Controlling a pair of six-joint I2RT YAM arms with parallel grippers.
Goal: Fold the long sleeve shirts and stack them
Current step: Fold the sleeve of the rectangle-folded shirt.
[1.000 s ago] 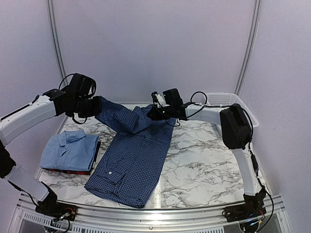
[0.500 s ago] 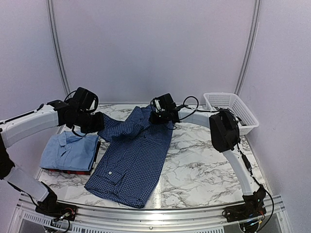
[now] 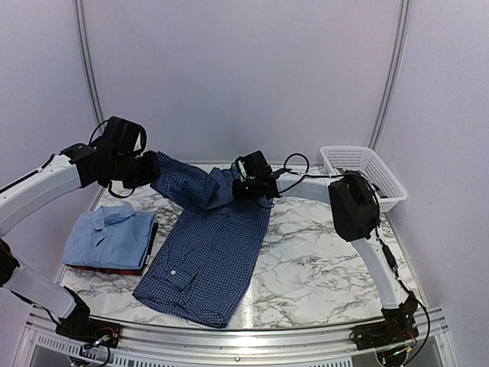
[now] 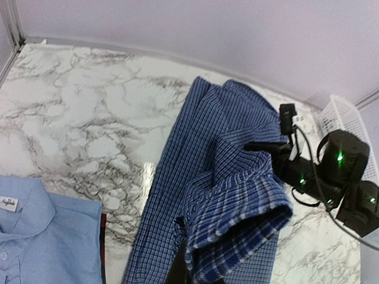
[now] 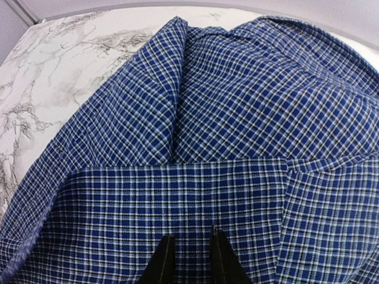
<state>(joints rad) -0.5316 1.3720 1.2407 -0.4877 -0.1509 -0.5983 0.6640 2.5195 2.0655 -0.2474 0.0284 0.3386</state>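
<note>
Marble-patterned counter fills the space between pale walls, and the navy checked shirt lies spread across it, its hem reaching the near edge well in front of both pairs of fingers. The left fingers are closed on one sleeve of that shirt and hold it up off the counter, so the cloth slopes from them down to the shirt's shoulder. The right fingers sit on the collar end of the same shirt. Their tips stand a little apart, with flat checked cloth showing in the gap and nothing bunched between them. Below the left fingers and nearer the edge, the light blue shirt lies folded on top of the dark red shirt. To the right of the right fingers, well apart, stands a white lattice basket.
</note>
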